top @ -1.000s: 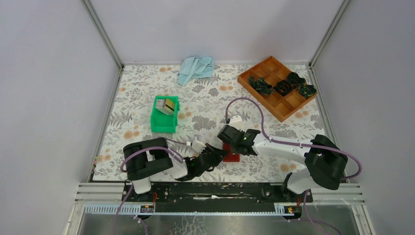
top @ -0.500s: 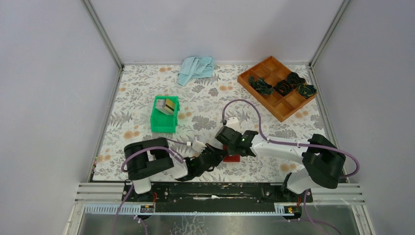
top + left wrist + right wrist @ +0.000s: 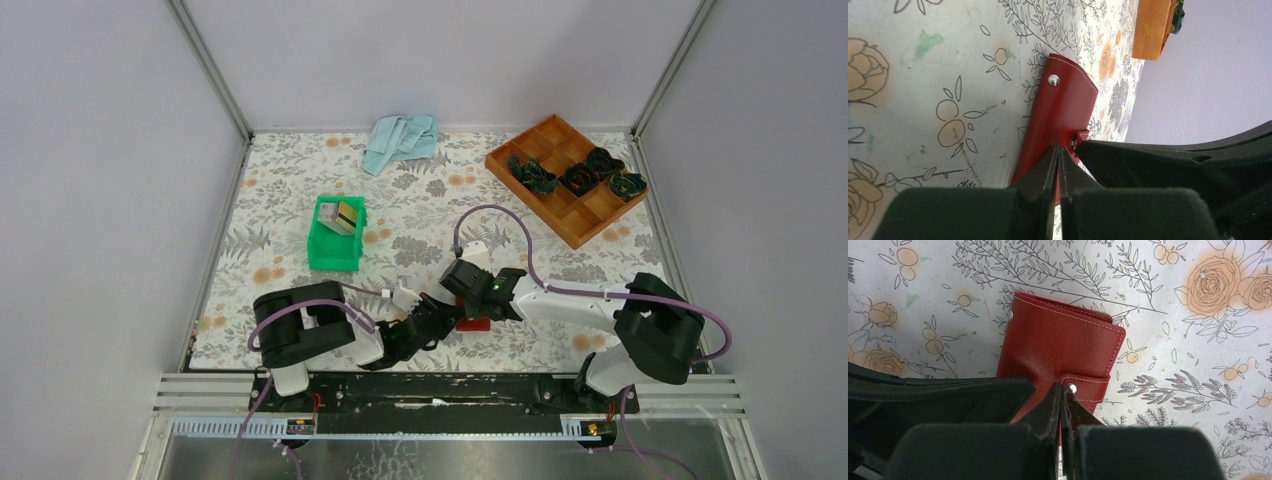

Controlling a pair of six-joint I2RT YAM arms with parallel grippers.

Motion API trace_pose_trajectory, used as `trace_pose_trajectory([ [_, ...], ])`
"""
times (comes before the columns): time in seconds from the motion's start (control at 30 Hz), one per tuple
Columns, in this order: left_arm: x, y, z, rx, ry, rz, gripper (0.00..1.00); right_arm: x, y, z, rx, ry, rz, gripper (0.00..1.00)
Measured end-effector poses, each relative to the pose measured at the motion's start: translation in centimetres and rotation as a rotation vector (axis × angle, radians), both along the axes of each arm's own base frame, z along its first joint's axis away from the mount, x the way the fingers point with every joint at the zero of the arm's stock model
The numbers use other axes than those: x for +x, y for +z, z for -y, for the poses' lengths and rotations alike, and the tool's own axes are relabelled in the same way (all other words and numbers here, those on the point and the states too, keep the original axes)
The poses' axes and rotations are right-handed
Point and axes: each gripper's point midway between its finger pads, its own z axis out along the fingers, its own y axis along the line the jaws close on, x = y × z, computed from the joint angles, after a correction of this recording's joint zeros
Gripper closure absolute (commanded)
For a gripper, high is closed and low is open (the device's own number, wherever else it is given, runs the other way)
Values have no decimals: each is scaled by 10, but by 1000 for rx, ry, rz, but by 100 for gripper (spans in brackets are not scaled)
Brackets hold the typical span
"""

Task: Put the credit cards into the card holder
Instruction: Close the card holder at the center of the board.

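Right wrist: stitched dark-red card holder (image 3: 1063, 347) pinched by left end effector (image 3: 1058, 162) and right end effector (image 3: 1064, 402).

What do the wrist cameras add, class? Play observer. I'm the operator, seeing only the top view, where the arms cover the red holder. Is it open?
Observer: No. In the right wrist view the holder is folded, only its red outside showing.
Operator: Where are the right tips?
Observer: The right gripper is shut, tips at the snap on the tab.
Operator: And the left?
Observer: The left gripper is shut too, tips at the holder's edge beside the tab.
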Motion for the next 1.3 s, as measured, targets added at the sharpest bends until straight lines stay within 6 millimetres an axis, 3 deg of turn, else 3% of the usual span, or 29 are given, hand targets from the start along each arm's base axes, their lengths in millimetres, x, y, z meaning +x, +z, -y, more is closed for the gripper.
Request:
trace_pose_trajectory([
  [1.3, 1, 0, 2, -1, -1, -1, 94, -2, -6, 1, 98, -40, 4, 99],
])
